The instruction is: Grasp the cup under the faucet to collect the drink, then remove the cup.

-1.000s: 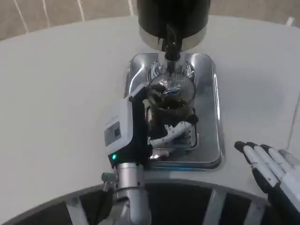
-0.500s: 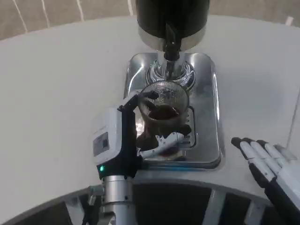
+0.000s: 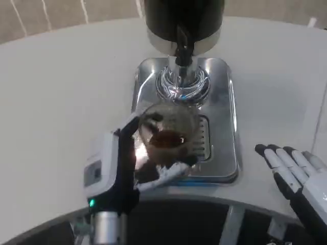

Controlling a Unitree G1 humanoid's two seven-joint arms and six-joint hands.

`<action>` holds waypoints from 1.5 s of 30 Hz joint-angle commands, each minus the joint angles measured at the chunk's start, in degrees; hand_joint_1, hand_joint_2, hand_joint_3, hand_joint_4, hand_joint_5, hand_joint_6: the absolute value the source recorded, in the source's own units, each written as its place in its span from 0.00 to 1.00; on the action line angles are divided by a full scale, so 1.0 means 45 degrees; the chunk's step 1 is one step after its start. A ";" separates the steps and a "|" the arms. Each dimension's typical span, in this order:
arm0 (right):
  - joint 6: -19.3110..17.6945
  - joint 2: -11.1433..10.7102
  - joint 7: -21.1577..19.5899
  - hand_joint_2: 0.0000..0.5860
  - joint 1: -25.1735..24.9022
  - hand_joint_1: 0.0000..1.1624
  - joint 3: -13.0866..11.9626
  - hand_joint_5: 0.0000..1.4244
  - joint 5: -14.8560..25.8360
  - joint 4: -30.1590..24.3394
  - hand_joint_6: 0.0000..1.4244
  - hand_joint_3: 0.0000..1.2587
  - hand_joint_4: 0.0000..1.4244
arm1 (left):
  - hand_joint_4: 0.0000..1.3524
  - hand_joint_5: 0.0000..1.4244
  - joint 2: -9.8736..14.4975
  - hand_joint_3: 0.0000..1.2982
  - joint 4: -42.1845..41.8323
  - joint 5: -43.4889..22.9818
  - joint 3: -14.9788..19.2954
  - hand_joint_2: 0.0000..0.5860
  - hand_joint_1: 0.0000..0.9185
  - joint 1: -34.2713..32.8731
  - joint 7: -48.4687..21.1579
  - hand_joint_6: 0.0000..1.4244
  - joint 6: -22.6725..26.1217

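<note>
One cup, glass with dark drink inside, sits upright over the front half of the steel drip tray, at 6 o'clock from the faucet. Left hand grips it from 8 o'clock, fingers wrapped around its wall. Right hand hovers at 4 o'clock above the table, fingers straight, close together, holding nothing.
</note>
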 commanded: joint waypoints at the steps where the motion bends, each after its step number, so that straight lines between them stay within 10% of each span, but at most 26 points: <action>1: -0.0141 -0.0083 -0.0309 0.50 0.0001 0.71 -0.0120 0.00 0.0024 -0.0015 0.00 0.00 0.00 | 0.97 1.00 0.0122 0.97 -0.1422 0.0321 0.0218 0.08 0.77 0.0572 -0.0145 1.00 0.0031; 14: -0.2575 -0.0478 -0.2319 0.90 0.1382 0.17 -0.0475 0.00 0.0338 0.0530 0.00 0.00 0.00 | 0.97 1.00 0.0908 0.97 -0.5936 0.1832 -0.0132 0.08 0.77 0.3675 -0.1723 1.00 -0.0434; 24: -0.3776 -0.0376 -0.4188 0.97 0.2007 0.15 -0.0531 0.00 -0.0518 0.1207 0.00 0.00 0.00 | 0.97 1.00 0.1088 0.97 -0.7004 0.1793 -0.0284 0.08 0.77 0.4651 -0.2698 1.00 -0.1182; 35: -0.4114 -0.0560 -0.4452 0.98 0.2350 0.16 -0.1025 0.00 -0.0424 0.1234 0.00 0.00 0.00 | 0.97 1.00 0.1017 0.97 -0.7906 0.1408 -0.0249 0.10 0.77 0.6008 -0.3508 1.00 -0.1614; 45: -0.4040 -0.0193 -0.4077 0.98 0.2551 0.17 -0.0288 0.00 -0.0986 0.0611 0.00 0.00 0.00 | 0.97 1.00 0.0952 0.97 -0.7527 0.1257 0.0070 0.10 0.77 0.5931 -0.3482 1.00 -0.2060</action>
